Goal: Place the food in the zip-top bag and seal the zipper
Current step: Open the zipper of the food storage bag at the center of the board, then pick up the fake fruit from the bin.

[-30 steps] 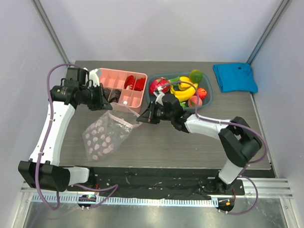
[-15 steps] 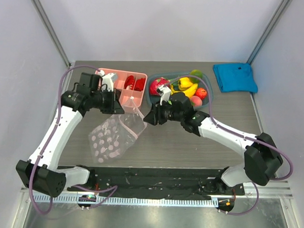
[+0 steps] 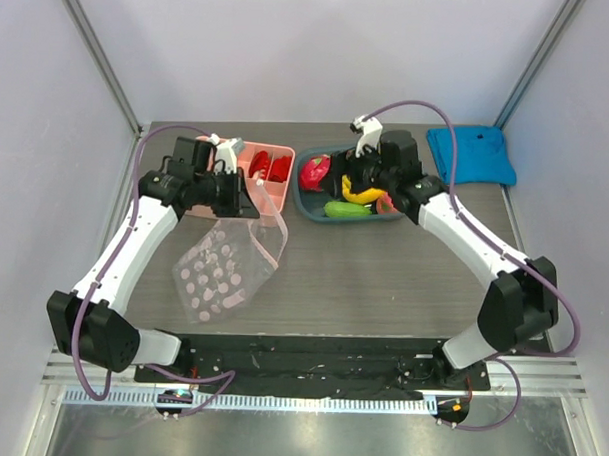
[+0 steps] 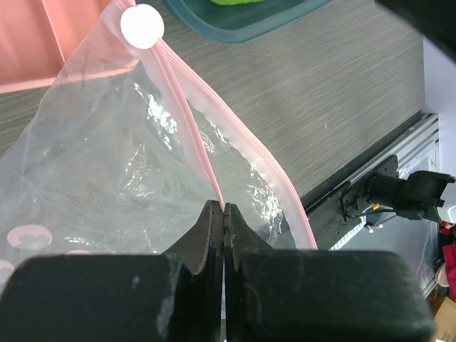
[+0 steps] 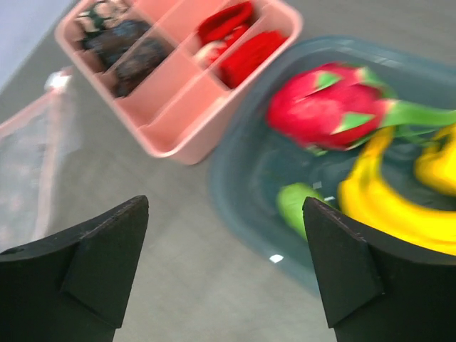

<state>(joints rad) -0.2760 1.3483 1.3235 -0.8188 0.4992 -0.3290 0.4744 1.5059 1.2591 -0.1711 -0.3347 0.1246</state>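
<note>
Right arm (image 3: 464,231) swung over teal tray (image 3: 307,202) holding dragon fruit (image 3: 314,171), bananas (image 3: 359,194).

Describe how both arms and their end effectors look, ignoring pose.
Both arms have white link shells with black joints and black bases. The left arm and right arm each carry a looping purple cable. The left end effector and right end effector have matte black, wedge-shaped fingers. No markings are readable.

We lose the zipper (image 4: 187,121) between the left gripper's (image 4: 223,211) pressed-together jaws. Past one jaw of the right gripper (image 5: 224,214), the blurred bananas (image 5: 388,206) are cut off.
</note>
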